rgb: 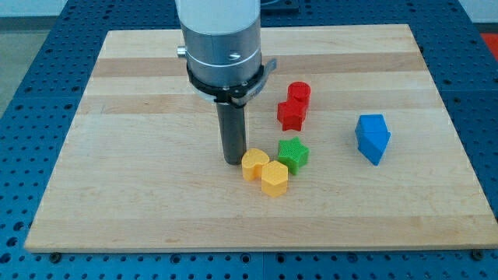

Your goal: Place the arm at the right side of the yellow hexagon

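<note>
Wooden board [140,70] was seen lying on a blue perforated bench [23,78], with the blocks clustered around the board's middle and toward the view's right. No gripper or fingers were fitted, so no open or closed state applied; only the dark rod was present, and my tip [234,161] was found resting on the board at the view's left of the yellow pair, just beside or touching the yellow heart-like block [254,164]. The yellow hexagon [274,178] was located just below-right of that block, touching it, with the green star block [293,154] just above-right of the hexagon. Relative to the hexagon, the red star block [291,114] and red cylinder [299,92] were placed further toward the view's top, and the blue block [373,138] well apart to the view's right. The approach step was judged to be in hand and not yet finished: the tip was on the wrong side. The next move was judged to call for a detour around the cluster, probably below the hexagon, ending at its right without the yellow or green blocks being nudged. No brands, labels or readable writing were made out.
</note>
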